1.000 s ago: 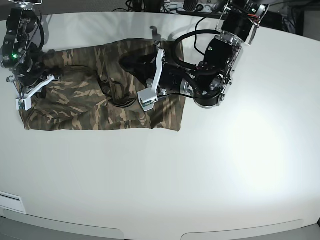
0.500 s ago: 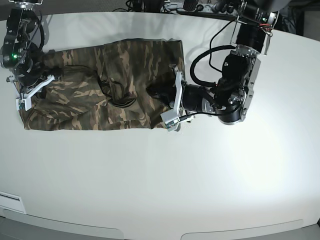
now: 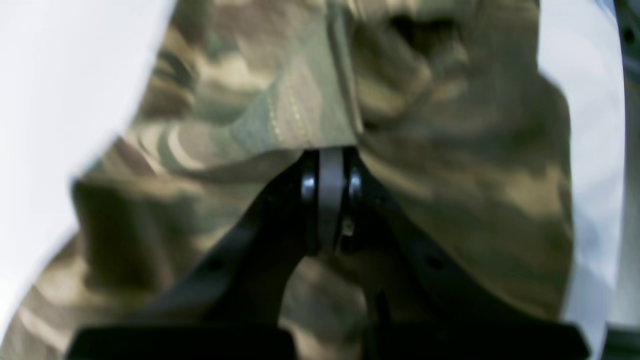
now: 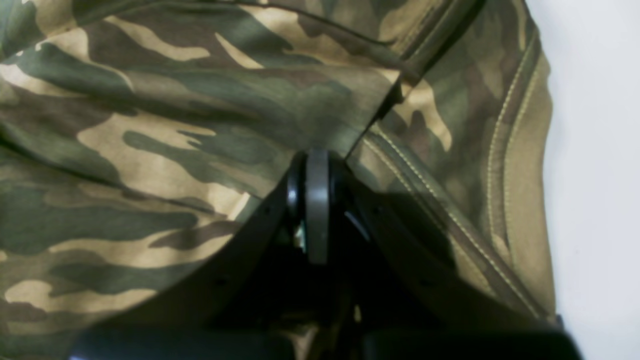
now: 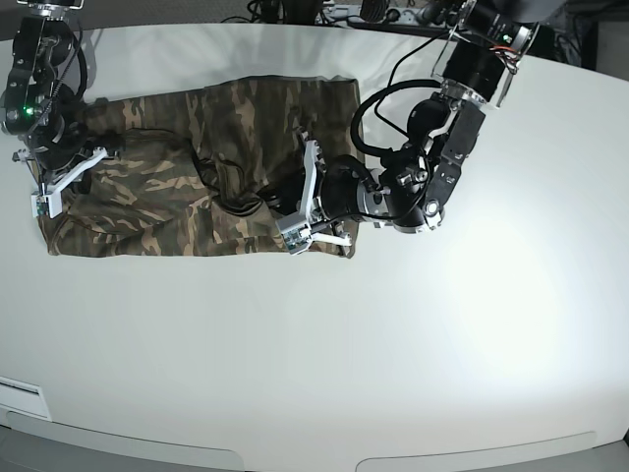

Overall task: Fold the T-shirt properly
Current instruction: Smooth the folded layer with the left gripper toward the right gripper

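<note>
The camouflage T-shirt [image 5: 167, 187] lies spread in a wide band on the white table, at the back left of the base view. My left gripper [image 5: 295, 239] is over the right half of the shirt. In the left wrist view this gripper [image 3: 325, 157] is shut, and a hemmed fold of the T-shirt [image 3: 450, 150] is bunched at its tips. My right gripper [image 5: 44, 202] sits on the shirt's left end. In the right wrist view that gripper [image 4: 316, 157] is shut where folds of the T-shirt [image 4: 150, 125] meet, beside a stitched hem.
The white table [image 5: 393, 344] extends in front of and to the right of the shirt. Cables and equipment [image 5: 334, 12] lie along the back edge. A white label [image 5: 20, 398] sits at the front left corner.
My left arm swung from over the shirt's middle out over its right part, then drew back left over the shirt. The right arm has not moved.
</note>
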Available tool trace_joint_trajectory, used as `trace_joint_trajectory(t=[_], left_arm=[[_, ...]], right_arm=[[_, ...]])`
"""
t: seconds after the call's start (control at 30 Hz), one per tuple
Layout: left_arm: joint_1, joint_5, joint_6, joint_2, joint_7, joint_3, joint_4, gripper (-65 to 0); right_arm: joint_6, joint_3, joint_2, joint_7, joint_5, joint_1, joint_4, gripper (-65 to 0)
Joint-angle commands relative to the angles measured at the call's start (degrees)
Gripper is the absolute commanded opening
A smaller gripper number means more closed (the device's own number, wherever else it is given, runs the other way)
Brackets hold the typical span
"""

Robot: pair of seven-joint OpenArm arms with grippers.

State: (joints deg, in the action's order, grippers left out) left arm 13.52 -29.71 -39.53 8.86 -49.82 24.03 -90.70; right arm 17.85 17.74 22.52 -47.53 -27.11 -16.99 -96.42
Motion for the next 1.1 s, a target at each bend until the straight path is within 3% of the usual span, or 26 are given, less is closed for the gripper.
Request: trace_joint_trajectory(t=[0.0,0.23,0.37,0.47,0.53,0.6,0.73,0.83,0.97,1.07], left_arm=[[1.11,0.52,-0.47,-0.72,3.54,-0.15,0.11,-65.0],[1.73,12.13,-0.47,-4.2,22.1,-0.15,8.5,-65.0],[3.06,14.8,5.05,-6.08,24.15,-0.15,9.81,-65.0],[3.72,16.02,7.39,-7.04,23.45,-0.15,9.81,-65.0],[4.26,14.49,7.67,-7.15,20.2,-0.15,9.46,-65.0],[4.81,9.6,7.5,-7.1,13.38,-0.15,8.04,-65.0],[4.72,-4.24,0.09,-6.97,-4.22,-0.15,1.01,-65.0],[3.85,-11.04,-0.47,-6.21,-14.95,-0.15,-3.85,-65.0],[1.2,-9.11,-0.46,-4.72,-16.22,-0.15,-6.6,-65.0],[-0.72,-3.65,2.34,-4.72,-15.26,-0.15,-7.21,-65.0]], right_arm=[[0.59,-0.46,0.02,-4.76,-0.11,-0.66,0.33,-65.0],[0.61,-0.46,0.02,-5.2,-0.11,-0.63,0.33,-65.0],[0.61,-0.46,0.02,-5.25,-0.11,-0.66,0.33,-65.0],[0.59,-0.46,0.02,-5.25,-0.13,-0.66,0.33,-65.0],[0.59,-0.46,0.02,-5.22,-0.11,-0.66,0.33,-65.0],[0.59,-0.46,0.02,-5.2,-0.11,-0.63,0.33,-65.0],[0.61,-0.46,0.02,-5.2,-0.11,-0.63,0.33,-65.0],[0.61,-0.46,0.02,-5.16,-0.11,-0.63,0.33,-65.0],[0.63,-0.46,0.04,-5.18,-0.07,-0.63,0.33,-65.0],[1.07,-0.46,0.04,-4.79,-0.11,-0.59,0.33,-65.0]])
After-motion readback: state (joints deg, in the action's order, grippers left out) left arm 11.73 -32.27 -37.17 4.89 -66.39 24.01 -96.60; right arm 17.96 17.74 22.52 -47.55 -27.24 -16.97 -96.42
